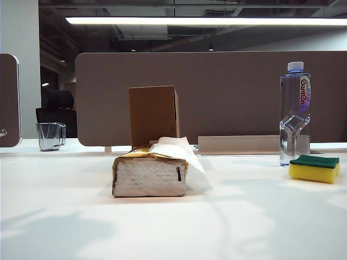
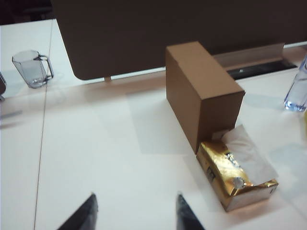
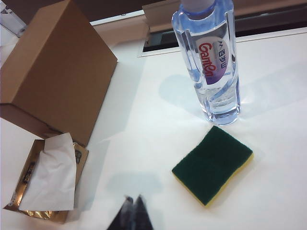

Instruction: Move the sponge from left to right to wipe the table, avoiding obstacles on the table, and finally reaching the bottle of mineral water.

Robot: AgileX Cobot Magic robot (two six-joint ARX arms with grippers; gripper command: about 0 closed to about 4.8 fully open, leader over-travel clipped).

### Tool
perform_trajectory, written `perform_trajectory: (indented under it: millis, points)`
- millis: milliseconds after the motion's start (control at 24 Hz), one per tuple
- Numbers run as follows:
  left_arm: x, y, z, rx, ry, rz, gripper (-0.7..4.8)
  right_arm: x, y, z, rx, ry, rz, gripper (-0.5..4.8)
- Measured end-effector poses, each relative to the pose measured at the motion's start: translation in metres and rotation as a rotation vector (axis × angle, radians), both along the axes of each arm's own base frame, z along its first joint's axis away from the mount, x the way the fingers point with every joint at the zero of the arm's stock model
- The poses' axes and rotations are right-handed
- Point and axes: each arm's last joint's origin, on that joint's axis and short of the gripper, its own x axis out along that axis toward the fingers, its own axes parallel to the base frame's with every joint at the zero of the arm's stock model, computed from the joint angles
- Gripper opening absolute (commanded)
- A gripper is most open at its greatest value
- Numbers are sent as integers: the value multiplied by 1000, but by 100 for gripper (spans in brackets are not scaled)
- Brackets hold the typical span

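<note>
Right claw (image 3: 133, 211): clenched, empty, above tabletop (image 3: 144, 143); yellow foam sponge, green-topped (image 3: 212, 164), lies ahead beside clear bottle (image 3: 209, 57).
Left claw (image 2: 135, 211): released, empty.
Risk: nudging sponge could topple bottle.

Glass mug (image 1: 51, 135) by partition (image 1: 217, 92); prob. empty.

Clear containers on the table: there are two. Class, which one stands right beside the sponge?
The bottle of mineral water, tall, blue-capped and labelled, stands just behind the sponge at the right. The glass mug sits far off at the left edge.
</note>
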Motion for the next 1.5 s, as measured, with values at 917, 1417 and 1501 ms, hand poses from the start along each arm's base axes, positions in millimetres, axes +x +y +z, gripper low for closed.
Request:
perform_trajectory:
  millis: [917, 1417, 1501]
  points:
    - [-11, 8, -56, -7, -168, 231, 114, -76, 9, -56, -79, -95, -101, -8]
    - [-14, 10, -89, -104, -153, 288, 55, -94, 12, -91, -86, -164, -106, -8]
    - [-18, 11, -96, -169, -179, 295, 48, -97, 12, -103, -80, -178, -112, -8]
